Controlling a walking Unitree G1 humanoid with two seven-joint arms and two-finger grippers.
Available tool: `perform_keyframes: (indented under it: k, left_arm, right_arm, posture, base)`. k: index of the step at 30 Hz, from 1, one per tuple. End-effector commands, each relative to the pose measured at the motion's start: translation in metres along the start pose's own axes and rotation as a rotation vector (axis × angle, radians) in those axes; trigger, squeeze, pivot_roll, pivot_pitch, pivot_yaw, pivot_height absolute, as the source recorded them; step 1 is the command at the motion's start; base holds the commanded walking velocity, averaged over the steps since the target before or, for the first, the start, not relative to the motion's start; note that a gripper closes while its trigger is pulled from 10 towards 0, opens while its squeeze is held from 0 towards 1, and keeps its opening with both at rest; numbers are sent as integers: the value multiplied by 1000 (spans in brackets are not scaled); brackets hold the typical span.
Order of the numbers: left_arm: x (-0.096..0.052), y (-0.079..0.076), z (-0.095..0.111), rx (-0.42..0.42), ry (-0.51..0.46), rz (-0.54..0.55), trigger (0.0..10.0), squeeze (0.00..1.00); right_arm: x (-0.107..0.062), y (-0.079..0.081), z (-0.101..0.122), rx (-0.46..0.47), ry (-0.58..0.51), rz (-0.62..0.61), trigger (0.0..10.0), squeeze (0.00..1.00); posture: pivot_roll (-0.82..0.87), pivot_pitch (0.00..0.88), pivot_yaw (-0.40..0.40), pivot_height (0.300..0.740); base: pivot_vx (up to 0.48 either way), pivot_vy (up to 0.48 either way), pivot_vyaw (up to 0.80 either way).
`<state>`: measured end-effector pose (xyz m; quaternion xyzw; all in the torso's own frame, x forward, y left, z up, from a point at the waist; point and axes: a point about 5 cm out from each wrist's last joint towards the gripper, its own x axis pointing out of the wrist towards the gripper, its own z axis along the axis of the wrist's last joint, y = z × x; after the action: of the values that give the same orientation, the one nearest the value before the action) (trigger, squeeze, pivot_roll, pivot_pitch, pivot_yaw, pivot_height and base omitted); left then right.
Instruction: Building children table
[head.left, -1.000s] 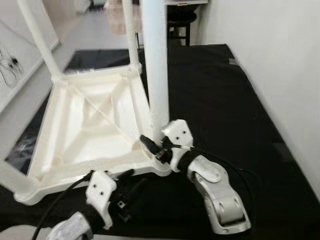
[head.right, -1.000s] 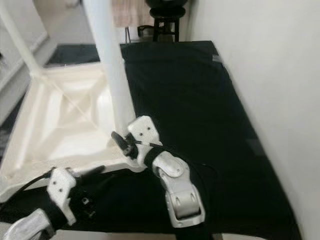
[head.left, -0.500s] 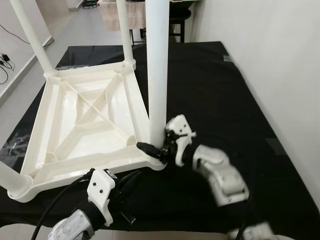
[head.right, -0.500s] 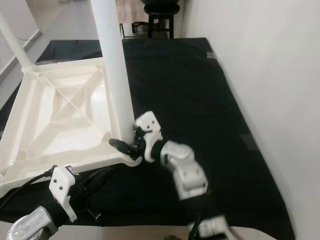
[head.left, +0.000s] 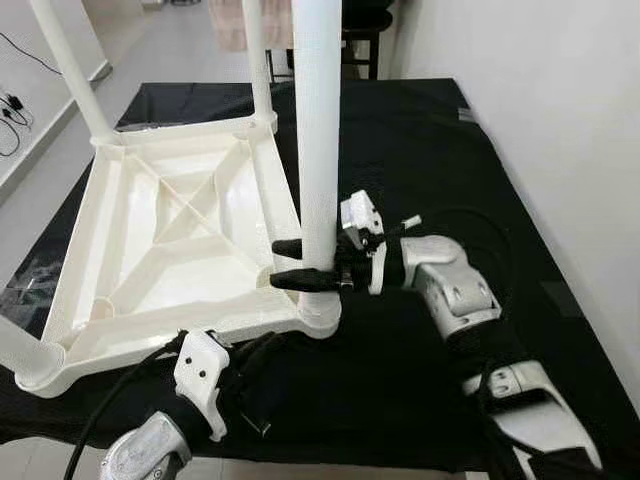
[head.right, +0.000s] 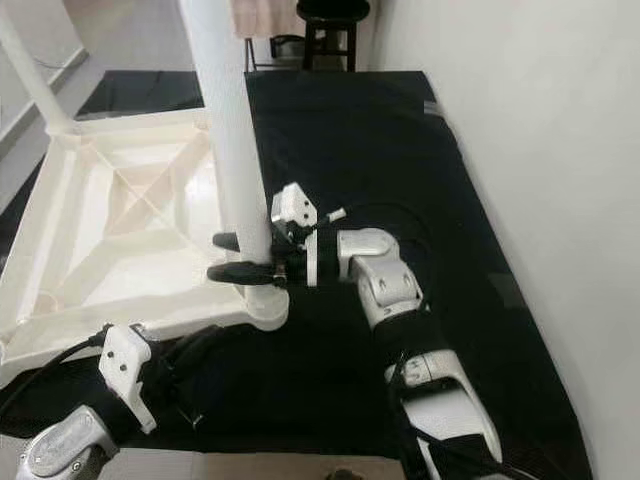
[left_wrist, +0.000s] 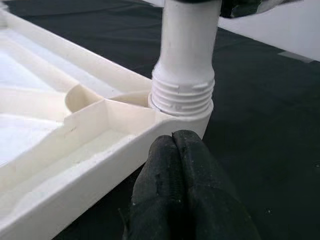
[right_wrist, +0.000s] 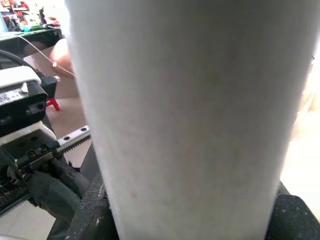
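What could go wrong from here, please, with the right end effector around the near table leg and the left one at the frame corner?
1. The near leg shows exposed thread at its socket, so it may not be fully seated; it could wobble or cross-thread.
2. The right end effector grips the leg low, so the tall leg could tilt.
3. The left end effector, fingers together, merely sits by the upturned tabletop, which could slide on the black mat.

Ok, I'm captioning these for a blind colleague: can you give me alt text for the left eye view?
The right tool has its two black fingers around the base of a white leg standing in the near corner of an upturned white tabletop on a black mat. The left tool sits low against the tabletop's near edge, and more legs rise from other corners.
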<state>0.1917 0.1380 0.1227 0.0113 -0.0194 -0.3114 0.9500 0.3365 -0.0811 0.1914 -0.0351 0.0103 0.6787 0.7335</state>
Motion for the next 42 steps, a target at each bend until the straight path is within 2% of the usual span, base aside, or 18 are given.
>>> perform_keyframes:
  k: [1, 4, 7, 8, 9, 10, 11, 13, 15, 22, 23, 24, 25, 26, 27, 34, 35, 42]
  left_arm:
    - [-2, 0, -8, -23, 33, 19, 10000, 0]
    - [-3, 1, -9, -35, 32, 26, 10000, 0]
    - [-4, 4, -11, -55, 33, 55, 10000, 0]
    - [-4, 4, -12, -56, 35, 57, 10000, 0]
    - [-4, 5, -12, -64, 35, 48, 10000, 0]
    - [-4, 5, -12, -64, 35, 48, 10000, 0]
    - [-4, 5, -12, -69, 35, 42, 10000, 0]
    - [-5, 6, -12, -92, 33, 33, 10000, 0]
    - [-5, 5, -12, -86, 39, 19, 10000, 0]
    - [-3, 3, -13, -108, 45, -5, 10000, 0]
    - [-3, 4, -13, -110, 40, 8, 10000, 0]
    - [-3, 4, -13, -110, 40, 8, 10000, 0]
    - [-3, 4, -13, -110, 37, 16, 10000, 0]
    - [-3, 5, -13, -110, 34, 20, 10000, 0]
    - [-2, 5, -13, -111, 33, 20, 10000, 0]
    - [1, 4, -14, -117, 31, 9, 10000, 0]
    - [4, 4, -15, -122, 28, 4, 10000, 0]
    - [6, 4, -15, -123, 25, 3, 10000, 0]
  right_arm:
    - [-5, -2, -11, 59, 5, -48, 0, 0]
    - [-10, -3, -15, 44, 24, -100, 0, 0]
    - [-38, -6, -29, 51, 76, -371, 0, 0]
    - [-42, -1, -39, 92, 77, -493, 0, 0]
    - [-47, 8, -61, 145, 167, -846, 0, 0]
    - [-47, 8, -61, 145, 167, -846, 0, 0]
    - [-52, 14, -71, 151, 238, -1051, 0, 0]
    - [-34, 52, -87, 237, 264, -1084, 0, 0]
    - [-21, 62, -86, 202, 265, -979, 0, 0]
    - [-12, 52, -88, 142, 273, -885, 0, 0]
    - [-11, 48, -87, 144, 272, -884, 3647, 0]
    - [-11, 48, -87, 144, 272, -884, 3647, 0]
    - [-9, 44, -82, 154, 245, -900, 10000, 0]
    - [-8, 41, -76, 156, 227, -907, 10000, 820]
    - [-7, 39, -69, 160, 195, -887, 10000, 1000]
    - [2, 37, -34, 87, 12, -530, 10000, 1000]
    - [0, 39, -19, 13, -8, -242, 10000, 0]
    - [1, 26, -1, -23, 7, 18, 10000, 0]
  posture:
    - [77, 86, -28, 740]
    - [74, 93, -31, 740]
    - [59, 114, -42, 740]
    - [48, 122, -45, 740]
    - [35, 136, -30, 740]
    - [35, 136, -30, 740]
    - [29, 141, -24, 740]
    - [16, 145, -7, 740]
    - [9, 146, -3, 740]
    - [38, 143, -13, 740]
    - [47, 145, -16, 740]
    - [47, 145, -16, 740]
    - [48, 143, -19, 740]
    - [49, 141, -20, 740]
    - [49, 138, -24, 740]
    - [49, 127, -30, 740]
    - [52, 118, -38, 740]
    - [67, 107, -50, 740]
  base:
    - [0, 0, 0]
    - [0, 0, 0]
    - [0, 0, 0]
    - [0, 0, 0]
    - [0, 0, 0]
    - [0, 0, 0]
    - [0, 0, 0]
    - [0, 0, 0]
    - [0, 0, 0]
    - [0, 0, 0]
    - [0, 0, 0]
    - [0, 0, 0]
    - [0, 0, 0]
    - [0, 0, 0]
    - [0, 0, 0]
    - [0, 0, 0]
    - [0, 0, 0]
    - [0, 0, 0]
